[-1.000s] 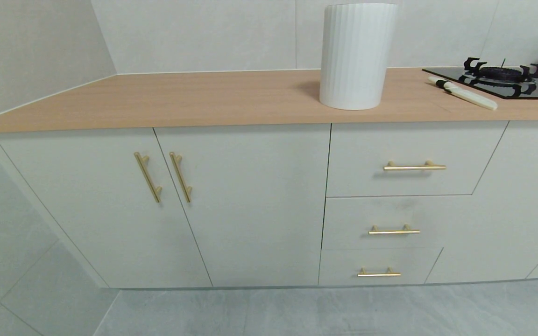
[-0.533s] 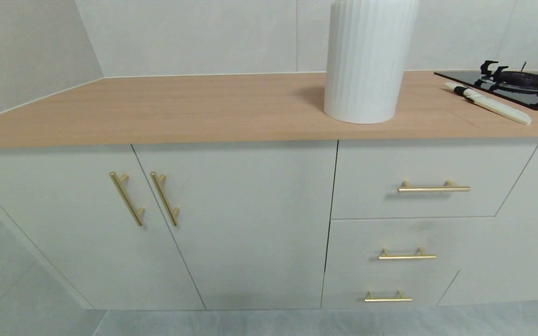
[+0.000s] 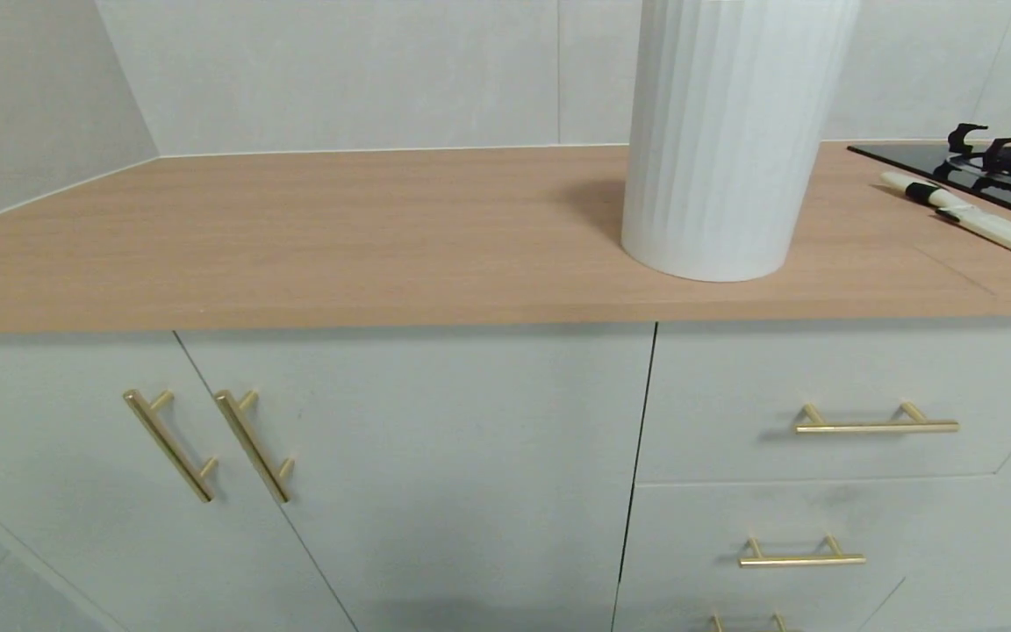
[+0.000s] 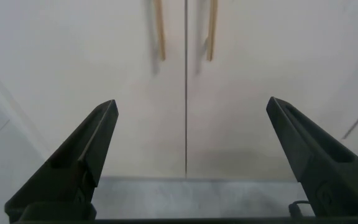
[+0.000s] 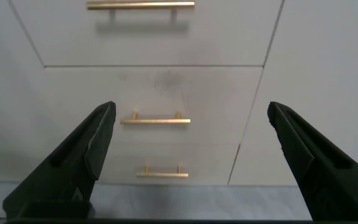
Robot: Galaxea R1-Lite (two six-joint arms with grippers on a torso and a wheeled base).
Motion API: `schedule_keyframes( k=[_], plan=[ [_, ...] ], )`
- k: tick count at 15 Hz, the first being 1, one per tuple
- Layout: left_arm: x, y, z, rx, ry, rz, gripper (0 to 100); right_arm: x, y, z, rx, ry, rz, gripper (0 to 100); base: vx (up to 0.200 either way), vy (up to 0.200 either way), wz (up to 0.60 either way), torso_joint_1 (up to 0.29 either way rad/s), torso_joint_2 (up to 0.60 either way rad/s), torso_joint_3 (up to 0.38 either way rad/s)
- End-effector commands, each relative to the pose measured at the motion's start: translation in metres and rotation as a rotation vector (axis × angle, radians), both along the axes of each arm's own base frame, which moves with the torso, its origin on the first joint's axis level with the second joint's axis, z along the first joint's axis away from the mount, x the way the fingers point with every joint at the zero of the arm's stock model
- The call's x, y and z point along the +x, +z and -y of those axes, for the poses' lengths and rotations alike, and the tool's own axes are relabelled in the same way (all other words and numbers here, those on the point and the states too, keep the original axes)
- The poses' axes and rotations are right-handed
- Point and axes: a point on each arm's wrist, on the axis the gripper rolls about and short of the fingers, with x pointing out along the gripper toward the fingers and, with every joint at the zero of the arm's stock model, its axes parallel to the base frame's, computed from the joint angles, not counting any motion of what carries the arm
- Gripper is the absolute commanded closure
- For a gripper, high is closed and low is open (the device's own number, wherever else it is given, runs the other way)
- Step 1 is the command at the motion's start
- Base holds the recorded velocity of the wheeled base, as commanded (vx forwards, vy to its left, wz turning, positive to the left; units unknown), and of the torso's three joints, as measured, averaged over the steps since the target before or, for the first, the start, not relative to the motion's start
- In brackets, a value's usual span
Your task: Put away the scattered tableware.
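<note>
A cream-coloured knife (image 3: 979,219) with a black band lies on the wooden countertop (image 3: 339,237) at the far right, beside the stove. A tall white ribbed container (image 3: 725,132) stands on the counter right of centre. My left gripper (image 4: 188,121) is open, low in front of the two cabinet doors, holding nothing. My right gripper (image 5: 191,124) is open too, facing the stack of drawers (image 5: 154,93), with nothing between its fingers.
A black glass stove (image 3: 988,167) with a burner grate sits at the counter's right end. Below are two cabinet doors with gold handles (image 3: 207,443) and drawers with gold bar handles (image 3: 874,421). Grey tiled walls enclose the corner at the left.
The whole head view has shifted: the counter now looks closer and larger and sits lower in the picture, so the camera has moved toward it. Nothing on the counter has moved.
</note>
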Motion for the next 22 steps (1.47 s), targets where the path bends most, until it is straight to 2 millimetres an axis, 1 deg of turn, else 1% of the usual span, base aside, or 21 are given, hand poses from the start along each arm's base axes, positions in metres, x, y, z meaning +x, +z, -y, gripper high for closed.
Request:
schedule_keyframes(
  k=[1, 7, 16, 22],
  plan=[
    [0.0000, -0.0001, 0.0000, 0.000, 0.001, 0.000, 0, 0.0001, 0.0000, 0.0000, 0.000, 0.000, -0.001, 0, 0.000, 0.000, 0.00, 0.000, 0.00, 0.000],
    [0.0000, -0.0001, 0.0000, 0.000, 0.002, 0.000, 0, 0.0002, 0.0000, 0.0000, 0.000, 0.000, -0.003, 0, 0.000, 0.000, 0.00, 0.000, 0.00, 0.000],
    [0.0000, -0.0001, 0.0000, 0.000, 0.001, 0.000, 0, 0.0002, 0.0000, 0.0000, 0.000, 0.000, -0.003, 0, 0.000, -0.200, 0.00, 0.001, 0.00, 0.003],
    [0.0000, -0.0001, 0.0000, 0.000, 0.002, 0.000, 0, 0.0002, 0.0000, 0.0000, 0.000, 0.000, -0.003, 0, 0.000, 0.000, 0.00, 0.000, 0.00, 0.000]
  ],
)
